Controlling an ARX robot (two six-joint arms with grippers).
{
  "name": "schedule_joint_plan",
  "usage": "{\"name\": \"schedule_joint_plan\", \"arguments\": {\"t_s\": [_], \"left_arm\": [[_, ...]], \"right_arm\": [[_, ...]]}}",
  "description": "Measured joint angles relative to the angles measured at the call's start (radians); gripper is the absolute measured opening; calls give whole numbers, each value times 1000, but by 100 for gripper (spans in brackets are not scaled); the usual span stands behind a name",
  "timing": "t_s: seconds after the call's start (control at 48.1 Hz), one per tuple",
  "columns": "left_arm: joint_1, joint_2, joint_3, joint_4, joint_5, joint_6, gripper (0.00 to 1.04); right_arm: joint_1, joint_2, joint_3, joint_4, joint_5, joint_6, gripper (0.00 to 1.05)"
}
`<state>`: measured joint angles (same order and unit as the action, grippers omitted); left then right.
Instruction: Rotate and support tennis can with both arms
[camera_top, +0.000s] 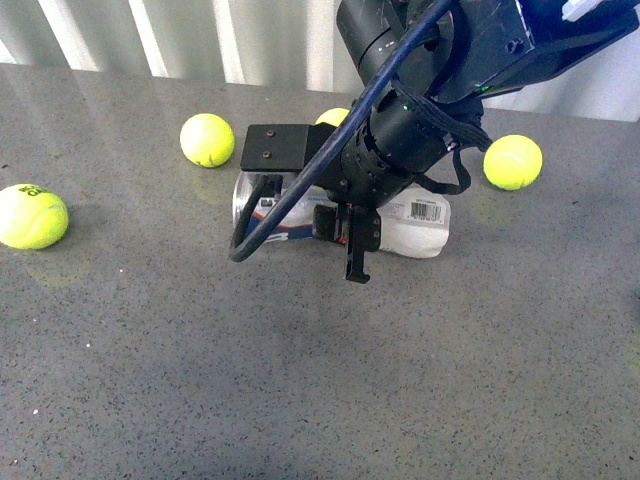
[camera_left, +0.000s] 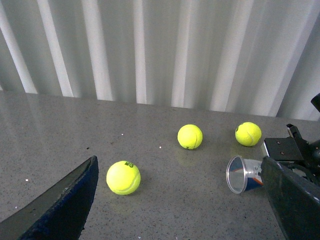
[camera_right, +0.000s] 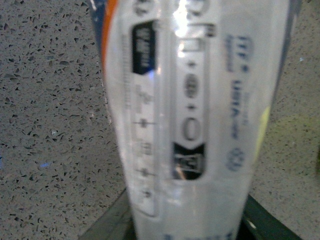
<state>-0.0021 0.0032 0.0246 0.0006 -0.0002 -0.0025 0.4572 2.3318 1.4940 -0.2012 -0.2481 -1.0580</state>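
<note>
The tennis can (camera_top: 420, 225) lies on its side on the grey table, mostly hidden behind my right arm in the front view. My right gripper (camera_top: 345, 222) is shut on its middle. The right wrist view is filled by the can's clear wall and label (camera_right: 190, 115), blurred, with the gripper (camera_right: 187, 227) at its sides. In the left wrist view the can's open mouth (camera_left: 237, 174) faces the camera beside my right arm. My left gripper (camera_left: 180, 200) is open and empty, its fingers (camera_left: 65, 200) wide apart above the table, the can's mouth just inside the far finger.
Several yellow tennis balls lie loose: one at the far left (camera_top: 32, 216), one behind the can (camera_top: 207, 139), one partly hidden by the arm (camera_top: 333, 117), one at the right (camera_top: 512, 161). In the left wrist view one ball (camera_left: 123, 177) lies near the left finger. A white corrugated wall backs the table.
</note>
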Motion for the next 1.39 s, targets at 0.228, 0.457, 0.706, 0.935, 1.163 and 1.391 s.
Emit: {"name": "schedule_joint_plan", "arguments": {"t_s": [0.228, 0.457, 0.706, 0.935, 1.163, 1.391], "left_arm": [[0, 0, 0, 0, 0, 0, 98], [0, 0, 0, 0, 0, 0, 98], [0, 0, 0, 0, 0, 0, 98], [0, 0, 0, 0, 0, 0, 98], [0, 0, 0, 0, 0, 0, 98], [0, 0, 0, 0, 0, 0, 98]], "right_arm": [[1, 13, 0, -2, 3, 0, 76], [1, 13, 0, -2, 3, 0, 99], [1, 13, 0, -2, 3, 0, 97], [1, 13, 0, -2, 3, 0, 97], [1, 13, 0, -2, 3, 0, 97], [-2, 10, -43, 126, -75, 75, 97]]}}
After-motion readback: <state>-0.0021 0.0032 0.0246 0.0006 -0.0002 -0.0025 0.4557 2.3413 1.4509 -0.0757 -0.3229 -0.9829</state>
